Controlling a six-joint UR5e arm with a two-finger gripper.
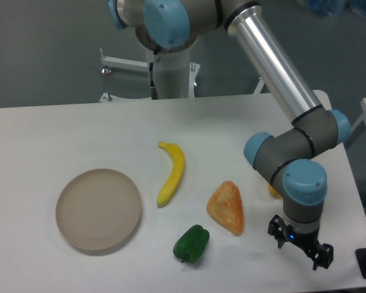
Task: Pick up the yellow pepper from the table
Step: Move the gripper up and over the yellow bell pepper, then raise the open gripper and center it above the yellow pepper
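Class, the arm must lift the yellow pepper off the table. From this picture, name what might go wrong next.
1. The yellow pepper is mostly hidden behind the arm's wrist, so judging the grasp from this camera is hard.
2. The hand hangs past the pepper, close to the table edge; it must travel back, and the wrist might nudge the pepper.
3. The orange pastry lies close by and looks similar in colour, so it might get grabbed instead.

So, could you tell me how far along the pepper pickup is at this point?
Nothing looks done yet. The gripper hangs near the front right of the table with nothing visibly between its fingers. Only a sliver of the yellow pepper shows on the table behind the arm's wrist. Reaching the pepper, closing on it and lifting are all left.
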